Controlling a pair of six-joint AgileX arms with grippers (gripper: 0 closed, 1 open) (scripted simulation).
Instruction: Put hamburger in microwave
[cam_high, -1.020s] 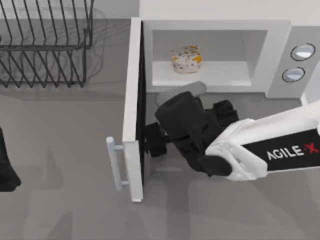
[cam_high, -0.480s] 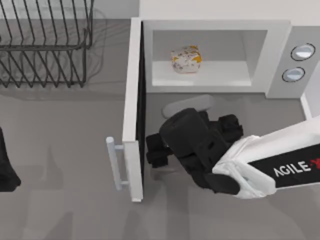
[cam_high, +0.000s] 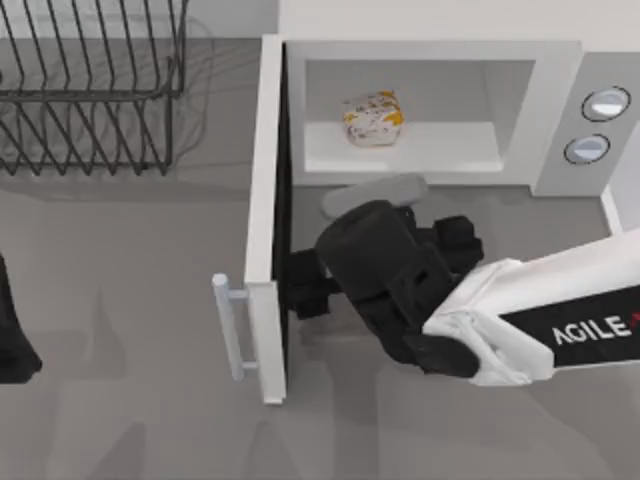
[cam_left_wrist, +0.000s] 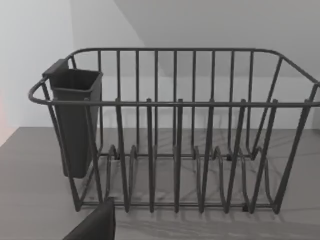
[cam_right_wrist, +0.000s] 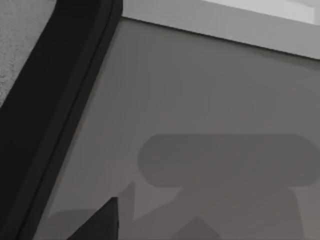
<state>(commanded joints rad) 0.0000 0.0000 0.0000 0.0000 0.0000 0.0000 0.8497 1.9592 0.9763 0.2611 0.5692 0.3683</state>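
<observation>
Right claw (cam_high: 300, 285) sat low over bench (cam_high: 130, 300), just in front of microwave (cam_high: 430, 60), tip close against dark inner face of open door (cam_high: 262, 220); contact unclear. Fingers hidden under wrist, so opening cannot be told; nothing seen held. Hamburger (cam_high: 373, 118) already rested on cavity floor, well apart from claw. Placing judged done. Door stood swung wide on its side hinge, handle (cam_high: 228, 325) outward; right claw not positioned to push it shut. Left claw (cam_high: 12, 345) parked at bench's left edge near wire rack (cam_left_wrist: 175, 130).
</observation>
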